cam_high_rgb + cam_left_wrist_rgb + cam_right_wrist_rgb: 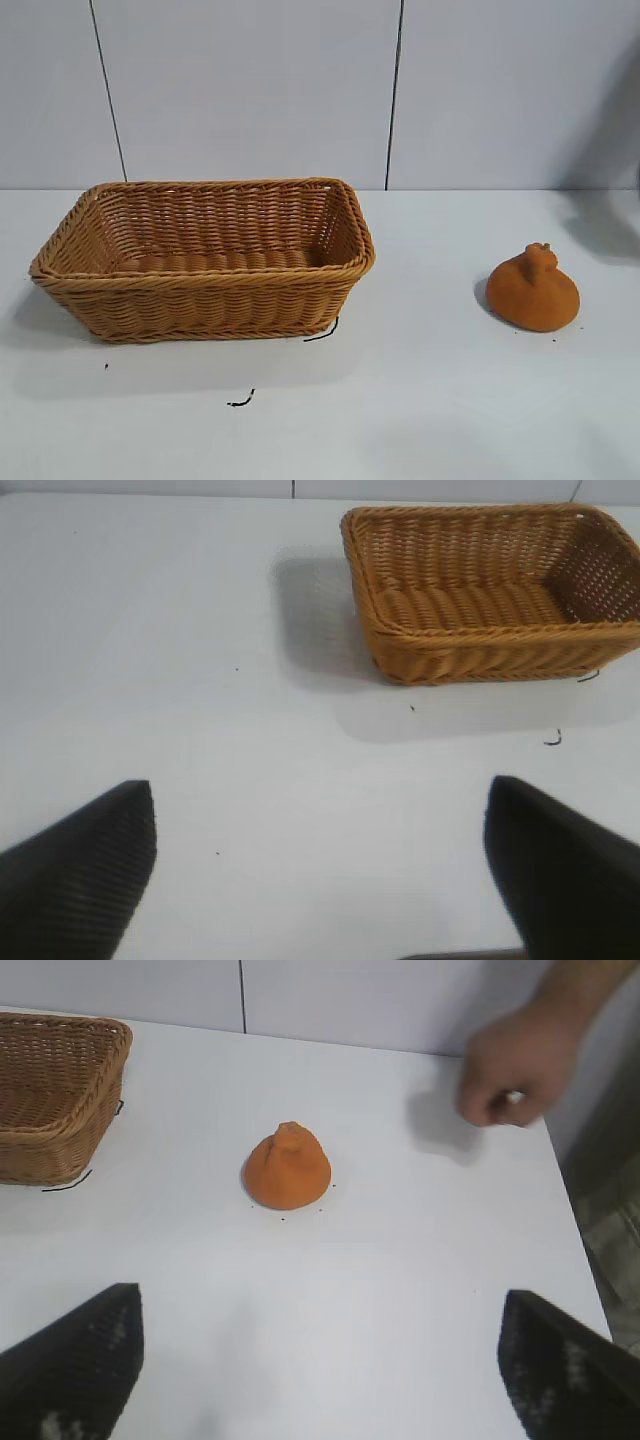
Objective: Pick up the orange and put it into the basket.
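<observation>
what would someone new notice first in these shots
The big woven basket stands empty on the left of the white table, and the lumpy orange sits alone to its right, well apart from it. In the right wrist view a person's hand hovers past the orange at the table's far edge. Both the left claw and the right claw are open, holding nothing.

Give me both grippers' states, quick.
Left gripper: open, empty, above the table.
Right gripper: open, empty, short of the orange.
</observation>
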`<act>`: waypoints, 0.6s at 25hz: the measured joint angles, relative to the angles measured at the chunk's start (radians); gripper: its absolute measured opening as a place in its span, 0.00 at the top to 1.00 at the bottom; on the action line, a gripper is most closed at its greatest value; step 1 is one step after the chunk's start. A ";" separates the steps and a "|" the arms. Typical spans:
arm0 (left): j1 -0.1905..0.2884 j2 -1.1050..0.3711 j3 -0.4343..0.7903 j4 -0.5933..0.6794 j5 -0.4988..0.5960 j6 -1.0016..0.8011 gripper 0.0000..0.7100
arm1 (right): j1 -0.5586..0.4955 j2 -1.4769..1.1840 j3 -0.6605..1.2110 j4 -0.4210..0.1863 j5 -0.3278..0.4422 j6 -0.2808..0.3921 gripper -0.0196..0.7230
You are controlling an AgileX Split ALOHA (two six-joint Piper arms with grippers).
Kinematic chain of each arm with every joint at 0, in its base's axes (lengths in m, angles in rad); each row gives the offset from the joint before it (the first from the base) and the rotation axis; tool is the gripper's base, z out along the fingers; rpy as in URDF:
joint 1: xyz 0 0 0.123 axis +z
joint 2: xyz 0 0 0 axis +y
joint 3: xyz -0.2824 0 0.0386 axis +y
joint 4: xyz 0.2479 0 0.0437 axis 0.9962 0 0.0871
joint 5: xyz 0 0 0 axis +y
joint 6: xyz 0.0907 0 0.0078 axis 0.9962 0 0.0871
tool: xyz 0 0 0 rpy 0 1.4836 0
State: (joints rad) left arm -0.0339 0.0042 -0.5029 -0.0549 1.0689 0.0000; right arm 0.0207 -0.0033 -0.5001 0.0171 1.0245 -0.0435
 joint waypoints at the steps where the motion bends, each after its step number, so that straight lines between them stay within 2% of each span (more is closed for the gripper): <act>1: 0.000 0.000 0.000 0.000 0.000 0.000 0.10 | 0.000 0.000 0.000 0.000 0.000 0.000 0.05; 12: 0.000 0.000 0.000 0.000 0.000 0.000 0.10 | 0.000 0.013 -0.014 -0.007 0.001 0.005 0.05; 15: 0.000 0.000 0.000 0.000 0.000 0.000 0.10 | 0.000 0.167 -0.079 -0.011 0.000 0.033 0.05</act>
State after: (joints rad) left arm -0.0339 0.0042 -0.5029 -0.0549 1.0689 0.0000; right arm 0.0207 0.1640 -0.5795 0.0064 1.0249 -0.0109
